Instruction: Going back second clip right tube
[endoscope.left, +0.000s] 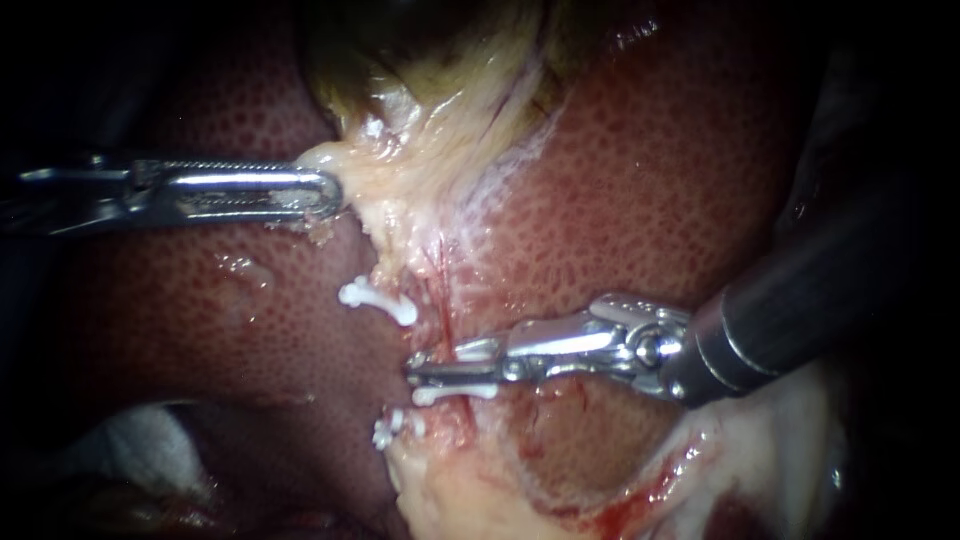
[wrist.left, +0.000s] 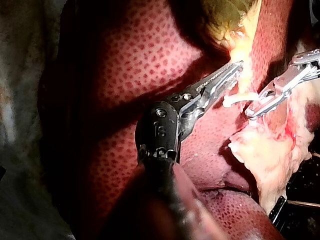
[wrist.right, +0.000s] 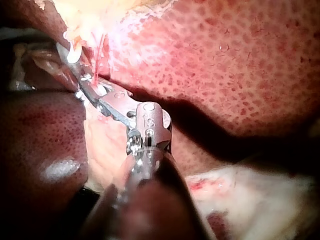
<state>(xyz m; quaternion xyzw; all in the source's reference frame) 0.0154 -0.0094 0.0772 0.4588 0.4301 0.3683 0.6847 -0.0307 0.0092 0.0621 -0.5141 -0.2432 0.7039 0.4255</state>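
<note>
Shiny metal left instrument (endoscope.left: 325, 192) and right instrument (endoscope.left: 420, 372), white plastic clip (endoscope.left: 378, 300), wet glossy liver (endoscope.left: 650, 200) and gallbladder (endoscope.left: 430, 130)

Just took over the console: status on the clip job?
Left instrument, jaws shut on pale tissue. Right instrument tip over a white clip. Path back looks clear.

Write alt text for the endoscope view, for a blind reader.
My right instrument reaches a thin red tube on the liver, among white clips. My left instrument holds pale tissue, its jaws shut on it.
</note>
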